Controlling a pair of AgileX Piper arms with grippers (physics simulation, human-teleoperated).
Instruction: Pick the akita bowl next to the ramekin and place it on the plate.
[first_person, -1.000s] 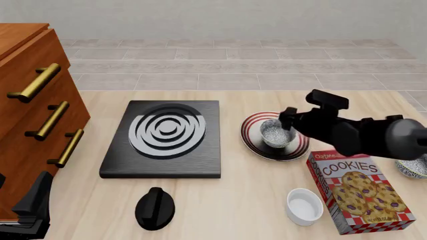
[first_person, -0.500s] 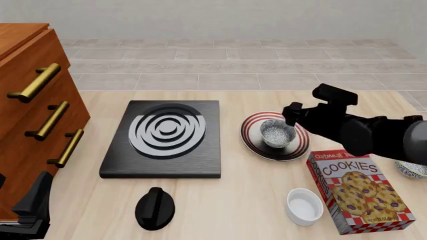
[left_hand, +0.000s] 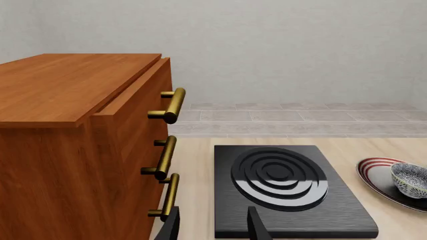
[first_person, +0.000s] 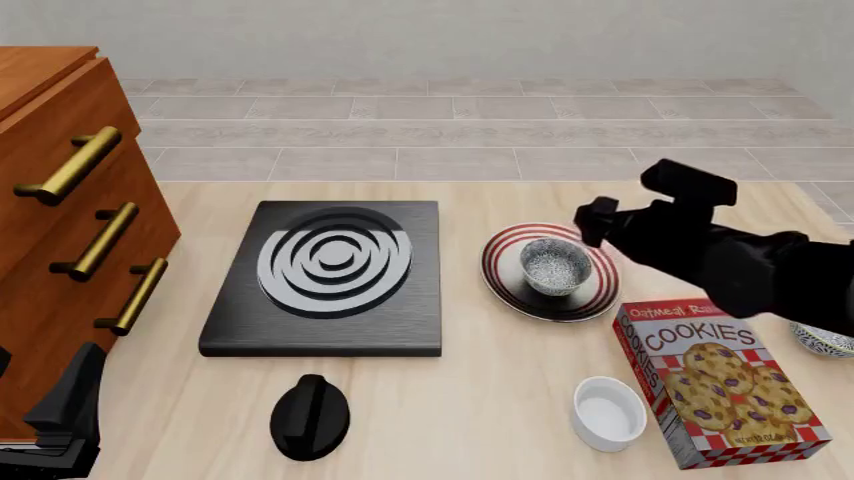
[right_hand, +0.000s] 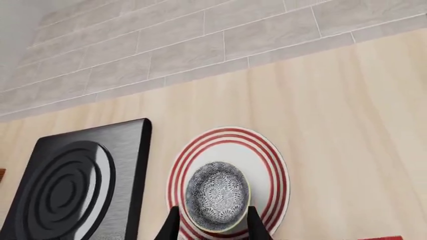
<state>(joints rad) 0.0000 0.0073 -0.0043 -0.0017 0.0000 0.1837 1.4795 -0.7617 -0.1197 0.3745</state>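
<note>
The akita bowl (first_person: 555, 266) stands upright on the red-ringed plate (first_person: 507, 282), slightly right of its middle. My right gripper (first_person: 597, 222) hovers just above and right of the bowl, open and apart from it. In the right wrist view the bowl (right_hand: 217, 196) lies beyond my right gripper (right_hand: 212, 227), on the plate (right_hand: 273, 170). The white ramekin (first_person: 609, 412) sits near the front edge. At the front left corner my left gripper (first_person: 67, 410) rests, and in its own view my left gripper (left_hand: 212, 230) is open and empty.
A cookies box (first_person: 727, 380) lies right of the ramekin. A twin bowl (first_person: 830, 342) peeks out at the right edge, partly behind my arm. A black slab with white rings (first_person: 327, 275) sits mid-table, a black knob (first_person: 310, 415) before it, a wooden drawer cabinet (first_person: 67, 230) at left.
My right gripper has drawn up and to the right, away from the bowl, which stays put on the plate. The left arm has not moved.
</note>
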